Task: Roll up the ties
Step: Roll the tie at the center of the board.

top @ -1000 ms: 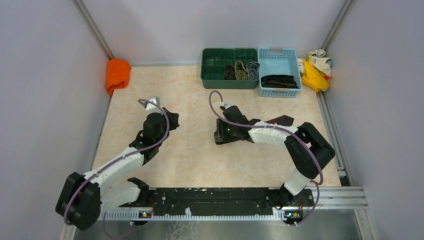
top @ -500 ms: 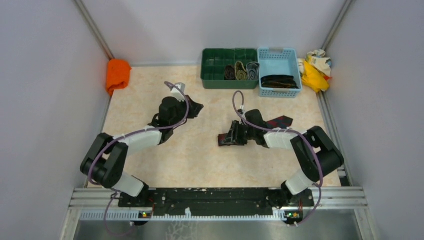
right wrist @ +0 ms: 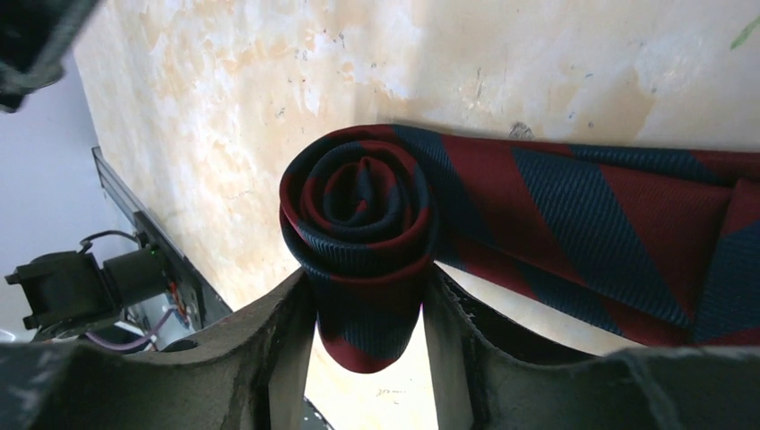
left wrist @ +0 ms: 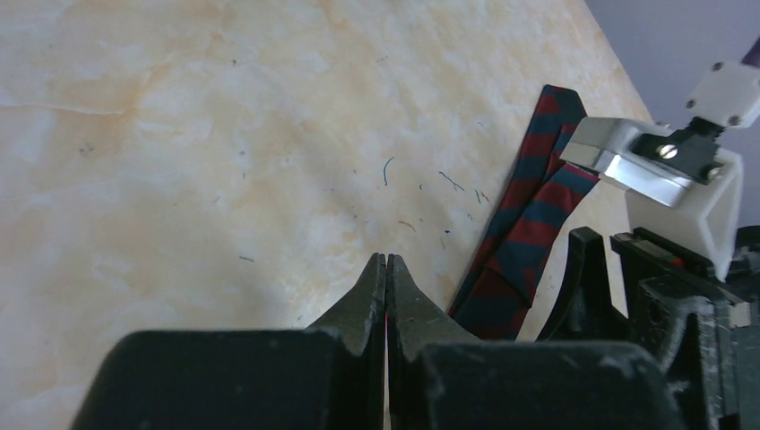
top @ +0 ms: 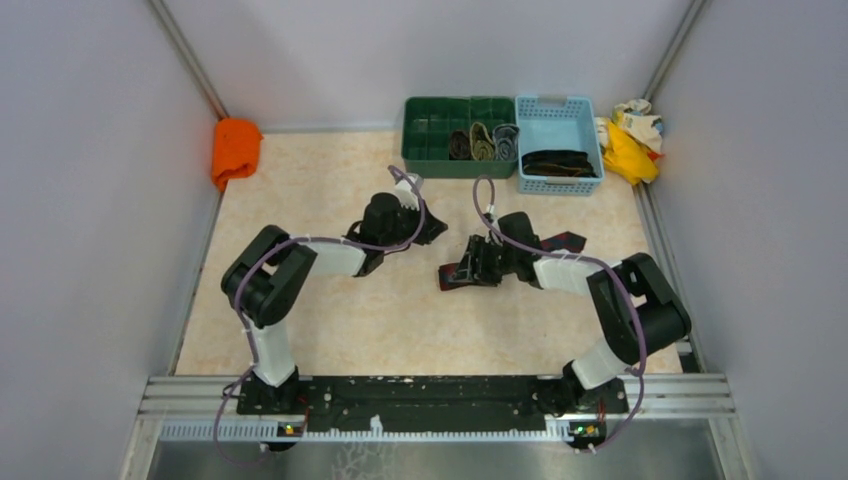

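**A:** Where is the tie that's being rolled?

**B:** The dark red and navy tie lies on the surface, a little right of the middle. Its left end is wound into a tight roll. The rest trails flat toward the far right.

**A:** What about the right tool?

**B:** The right tool is grasping that roll, with one finger pressed against each side of the coil. The spiral end faces the wrist camera.

**A:** And the left one?

**B:** The left tool is clenched, its tips together with nothing between them. It hovers just left of the right tool, near the tie but apart from it. In its wrist view the striped fabric runs flat along the surface on its right.

**A:** Anything else around?

**B:** At the far edge, a green tray has three rolled ties in its right-hand compartments. Just beside it on the right, a light blue basket holds dark ties. An orange cloth sits in the far-left corner, and yellow and cream rags in the far-right corner.
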Tool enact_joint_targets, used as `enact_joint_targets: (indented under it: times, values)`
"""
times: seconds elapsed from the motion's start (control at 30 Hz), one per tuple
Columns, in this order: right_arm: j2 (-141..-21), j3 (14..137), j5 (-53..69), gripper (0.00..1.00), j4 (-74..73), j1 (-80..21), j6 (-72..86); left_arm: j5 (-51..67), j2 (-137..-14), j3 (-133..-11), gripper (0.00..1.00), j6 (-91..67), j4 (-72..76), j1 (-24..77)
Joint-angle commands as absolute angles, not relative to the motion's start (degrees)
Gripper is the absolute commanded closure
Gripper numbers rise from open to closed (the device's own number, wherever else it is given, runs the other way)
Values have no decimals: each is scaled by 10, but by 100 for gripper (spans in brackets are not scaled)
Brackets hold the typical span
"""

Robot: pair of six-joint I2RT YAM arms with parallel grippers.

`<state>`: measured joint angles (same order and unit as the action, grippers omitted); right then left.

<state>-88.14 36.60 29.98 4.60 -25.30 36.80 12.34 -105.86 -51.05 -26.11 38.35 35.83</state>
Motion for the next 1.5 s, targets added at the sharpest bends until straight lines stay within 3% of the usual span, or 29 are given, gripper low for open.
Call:
enact_joint_targets:
  times: [0.0, 0.2, 0.6, 0.73, 0.8, 0.87, 1.2, 1.3, 1.4, 1.47]
  values:
    - [-872, 397, 275, 52, 14, -242, 337, 167, -1110, -544, 100, -241, 422, 361]
    - [-857, 431, 219, 48, -58, -241, 302, 191, -1164, -572, 100, -241, 426, 362]
    - [-836, 469, 109, 51, -140, -241, 258, 217, -1190, -580, 100, -237, 432, 364]
    - [-842, 468, 92, 58, -143, -240, 256, 227, -1202, -587, 100, -237, 433, 365]
    - [-850, 468, 88, 68, -145, -241, 255, 230, -1207, -589, 100, -234, 432, 366]
    - [-854, 468, 94, 71, -142, -241, 253, 234, -1210, -594, 100, -229, 426, 365]
    - [-708, 432, 96, 65, -137, -271, 270, 233, -1228, -637, 100, -177, 382, 363]
    - [-674, 406, 99, 75, -143, -291, 291, 240, -1241, -659, 100, -152, 367, 363]
    - [-666, 372, 103, 100, -125, -323, 316, 248, -1256, -677, 100, -129, 346, 363]
    - [-671, 345, 94, 100, -112, -345, 332, 252, -1259, -681, 100, -119, 328, 363]
